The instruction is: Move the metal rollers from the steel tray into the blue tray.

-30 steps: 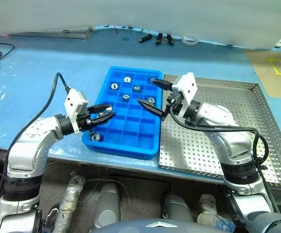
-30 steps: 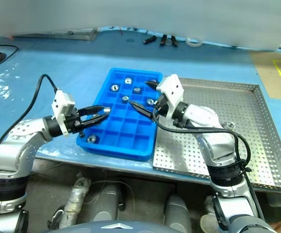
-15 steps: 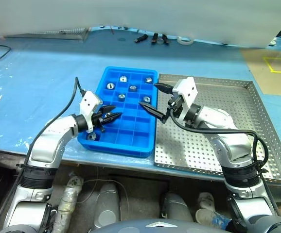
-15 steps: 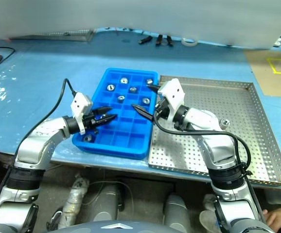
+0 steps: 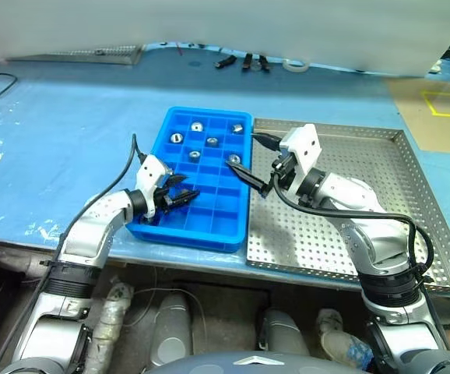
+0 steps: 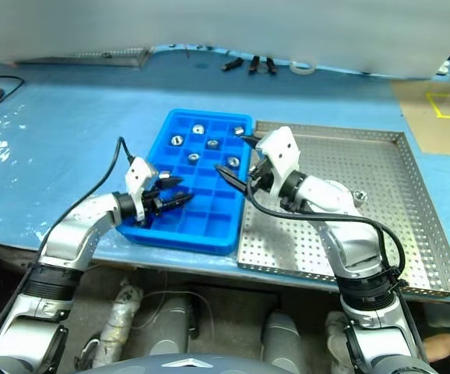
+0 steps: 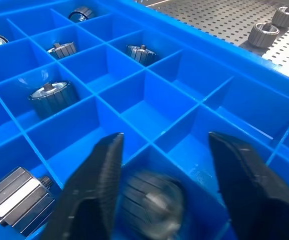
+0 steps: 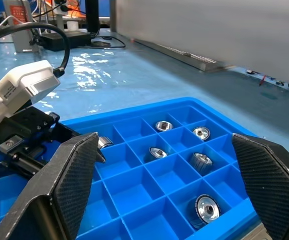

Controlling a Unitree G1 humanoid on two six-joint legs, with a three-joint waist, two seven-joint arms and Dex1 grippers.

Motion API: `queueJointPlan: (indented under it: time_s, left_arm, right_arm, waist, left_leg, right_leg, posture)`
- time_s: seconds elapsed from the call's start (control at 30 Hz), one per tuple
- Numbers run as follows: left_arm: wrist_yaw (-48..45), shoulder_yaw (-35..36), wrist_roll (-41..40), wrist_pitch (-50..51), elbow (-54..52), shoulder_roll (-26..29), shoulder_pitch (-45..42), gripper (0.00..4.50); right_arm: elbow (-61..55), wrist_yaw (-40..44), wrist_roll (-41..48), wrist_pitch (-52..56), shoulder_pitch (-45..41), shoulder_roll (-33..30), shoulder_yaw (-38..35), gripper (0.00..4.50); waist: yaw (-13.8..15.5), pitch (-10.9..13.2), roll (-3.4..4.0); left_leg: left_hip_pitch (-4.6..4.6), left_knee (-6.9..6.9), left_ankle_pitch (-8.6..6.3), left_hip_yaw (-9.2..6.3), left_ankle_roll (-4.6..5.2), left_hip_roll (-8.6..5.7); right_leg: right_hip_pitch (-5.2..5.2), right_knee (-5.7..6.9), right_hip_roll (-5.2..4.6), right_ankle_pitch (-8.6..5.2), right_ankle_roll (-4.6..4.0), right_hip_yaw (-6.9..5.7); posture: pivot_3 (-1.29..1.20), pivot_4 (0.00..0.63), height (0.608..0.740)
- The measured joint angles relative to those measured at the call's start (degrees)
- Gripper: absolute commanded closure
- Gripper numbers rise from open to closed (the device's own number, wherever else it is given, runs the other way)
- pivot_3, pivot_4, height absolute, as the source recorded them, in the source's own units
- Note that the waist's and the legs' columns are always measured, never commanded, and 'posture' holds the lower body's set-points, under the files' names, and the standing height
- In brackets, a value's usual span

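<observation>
Left tool spread, blurred roller between its fingers, over blue tray.

Left gripper lowered toward 5 o'clock into the blue tray, jaws now parted, roller blurred between the fingers.
</observation>
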Motion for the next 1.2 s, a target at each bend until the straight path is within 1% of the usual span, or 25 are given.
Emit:
queueJointPlan:
  time_s: [0.03, 0.07, 0.17, 0.27, 0.37, 0.5, 0.53, 0.57, 0.73, 0.77, 0.87, 0.97, 1.07, 1.2]
  left_arm:
    - [0.20, 0.02, 0.40, -0.83, 0.85, -0.09, -0.16, 0.19]
    - [0.38, 0.03, 0.61, -1.27, 1.30, -0.10, -0.39, 0.02]
    - [0.73, 0.09, 0.55, -1.62, 1.56, -0.31, -0.66, 0.02]
    - [0.08, 0.82, -1.57, -0.49, 0.97, -0.34, -1.73, 0.02]
    - [-0.75, 1.73, -3.91, 0.59, -0.36, -0.53, -5.04, 0.02]
    - [-1.85, 1.16, -4.46, 0.60, 0.07, -1.65, -9.59, 0.02]
    - [-2.08, 0.66, -4.30, 0.39, 1.09, -2.35, -10.74, 0.02]
    - [-2.25, 0.25, -4.17, 0.20, 2.41, -2.96, -11.78, 0.02]
    - [-5.83, -0.64, -4.74, 0.10, 8.05, -6.14, -16.06, 0.02]
    - [-6.22, -0.70, -4.87, 0.10, 8.76, -6.74, -16.96, 0.02]
    - [-7.61, -1.14, -5.31, -0.07, 10.68, -8.56, -19.90, 0.02]
    - [-7.79, -2.15, -4.24, -1.18, 13.08, -10.10, -21.80, 0.02]
    - [-8.92, -3.24, -4.53, -0.84, 12.79, -11.68, -22.23, 0.02]
    - [-9.77, -3.45, -4.75, 0.21, 11.33, -11.84, -22.46, 0.02]
  right_arm:
    - [-0.02, -0.10, 0.00, 0.00, 0.01, 0.00, 0.00, 0.00]
    - [-0.03, -0.28, 0.00, 0.00, 0.00, 0.05, 0.00, 0.00]
    - [-0.02, -0.57, 0.00, 0.00, 0.00, 0.11, 0.01, 0.00]
    - [-0.02, -0.64, -0.03, -0.11, 0.08, 0.04, 0.00, 0.00]
    - [-0.03, -0.59, -0.07, -0.28, 1.01, -0.88, -0.16, 0.00]
    - [-0.15, -1.23, -0.21, -0.38, 3.90, -2.51, -2.84, 0.00]
    - [-0.28, -1.70, -0.40, -0.49, 4.80, -3.17, -3.96, 0.00]
    - [-0.29, -2.06, -0.62, -0.60, 5.51, -3.66, -4.86, 0.00]
    - [-1.88, -3.87, -1.30, -0.88, 9.78, -5.12, -8.73, 0.00]
    - [-2.42, -4.42, -1.37, -0.86, 10.64, -5.12, -9.14, 0.00]
    - [-3.52, -5.83, -1.93, -1.05, 13.57, -5.11, -10.13, 0.00]
    - [-0.64, -7.11, -3.59, -3.01, 14.92, -4.22, -9.99, 0.00]
    - [4.39, -8.76, -5.53, -4.85, 15.18, -3.14, -10.02, 0.00]
    - [6.08, -9.33, -5.51, -5.72, 15.53, -2.64, -11.42, 0.00]
  waist:
    - [0.02, 0.00, 0.00]
    - [0.02, 0.00, -0.01]
    - [0.03, 0.00, -0.01]
    - [0.04, 0.00, -0.01]
    - [0.27, 0.00, -0.01]
    - [0.16, -0.01, -0.01]
    - [0.24, -0.01, -0.01]
    - [0.27, -0.01, -0.02]
    - [-0.95, -0.02, -0.03]
    - [-1.19, -0.02, -0.04]
    - [-1.87, -0.02, -0.04]
    - [-2.93, -0.03, -0.05]
    - [-3.54, -0.03, -0.06]
    - [-4.45, -0.03, -0.05]
  left_leg:
    - [0.00, 0.00, 0.01, 0.00, 0.00, 0.00]
    - [0.00, 0.00, 0.01, 0.00, -0.01, -0.01]
    - [-0.01, 0.00, 0.02, 0.00, -0.01, -0.01]
    - [-0.01, 0.01, 0.03, 0.00, -0.01, 0.00]
    - [-0.03, 0.01, 0.05, 0.00, 0.04, -0.05]
    - [-0.01, 0.05, 0.07, 0.02, 0.07, -0.08]
    - [-0.01, 0.05, 0.07, 0.02, 0.07, -0.08]
    - [-0.02, 0.05, 0.08, 0.03, 0.08, -0.08]
    - [-0.03, 0.07, 0.08, 0.07, 0.11, -0.07]
    - [-0.04, 0.08, 0.08, 0.07, 0.12, -0.08]
    - [0.01, 0.10, 0.05, 0.13, 0.17, -0.08]
    - [0.01, 0.19, -0.06, 0.14, 0.37, -0.09]
    - [-0.01, 0.31, -0.12, 0.18, 0.47, -0.09]
    - [-0.01, 0.32, -0.15, 0.19, 0.53, -0.08]
  right_leg:
    - [0.00, 0.00, 0.01, 0.00, 0.00, 0.00]
    - [0.00, 0.00, 0.00, 0.00, 0.00, 0.00]
    - [0.00, 0.00, 0.00, 0.00, -0.01, 0.00]
    - [0.00, 0.02, 0.00, 0.00, -0.01, -0.01]
    - [0.02, 0.03, -0.03, 0.01, -0.02, -0.01]
    - [0.05, 0.04, -0.09, 0.01, -0.02, 0.00]
    - [0.06, 0.04, -0.10, 0.01, -0.02, 0.00]
    - [0.07, 0.04, -0.11, 0.01, -0.02, -0.01]
    - [0.03, 0.03, -0.08, 0.01, -0.01, 0.36]
    - [0.03, 0.03, -0.07, 0.01, -0.01, 0.36]
    - [0.02, 0.02, -0.05, 0.01, -0.02, 0.49]
    - [0.05, 0.03, -0.06, 0.02, -0.02, 0.53]
    - [0.04, 0.04, -0.07, 0.04, -0.04, 0.53]
    - [0.04, 0.04, -0.06, 0.04, -0.04, 0.57]
  posture:
    - [0.04, 0.150, 0.740]
    - [0.04, 0.150, 0.740]
    - [0.04, 0.150, 0.740]
    - [0.02, 0.150, 0.740]
    - [0.01, 0.150, 0.740]
    - [0.01, 0.150, 0.740]
    - [-0.08, 0.150, 0.740]
    - [-0.08, 0.150, 0.740]
    - [-0.10, 0.150, 0.740]
    - [-0.19, 0.150, 0.740]
    - [-0.23, 0.150, 0.740]
    - [-0.23, 0.150, 0.740]
    - [-0.23, 0.150, 0.740]
    - [-0.22, 0.150, 0.740]
